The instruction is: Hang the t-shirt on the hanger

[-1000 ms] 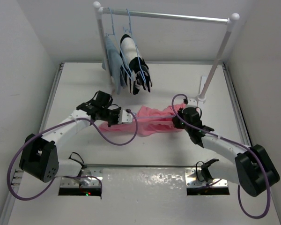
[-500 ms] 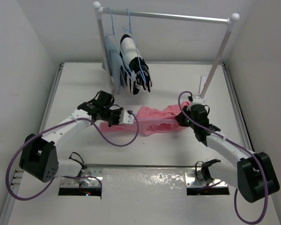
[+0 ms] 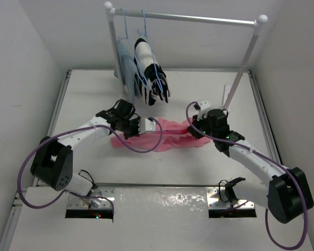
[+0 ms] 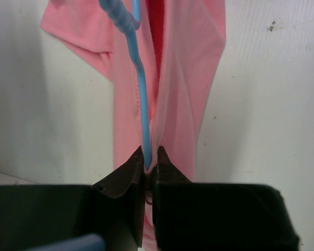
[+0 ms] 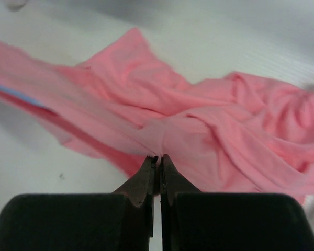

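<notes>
I am clamping my left gripper [image 4: 149, 163] on the hanger [image 4: 141, 99]. Its thin blue wire is running straight into my closed fingertips together with a seam of the shirt [image 4: 180, 94], so I am gripping both at once. My right gripper [image 5: 157, 159] is pinching shut on a raised fold of the shirt, near the middle of a bunched ridge of cloth. The shirt is lying on the table [image 3: 89, 99] between my two grippers, pulled into a crumpled band, in front of the rack [image 3: 199, 19] where a pale blue garment [image 3: 125, 63] and a black-and-white one [image 3: 146, 60] are hanging. From my right wrist a short stretch of blue is showing at the cloth's left edge, but I cannot tell how much of the hanger is lying inside the shirt. I am judging the shirt to be light, limp and a little stretchy. It is going to sag and close its openings unless I am spreading it, and a single layer is likely to slip from a pinch. The seamed edges are looking like the best places to take hold, since doubled cloth gives more bite. The hanger is looking stiff but thin and smooth, so it may be twisting in my fingers under any sideways pull.
</notes>
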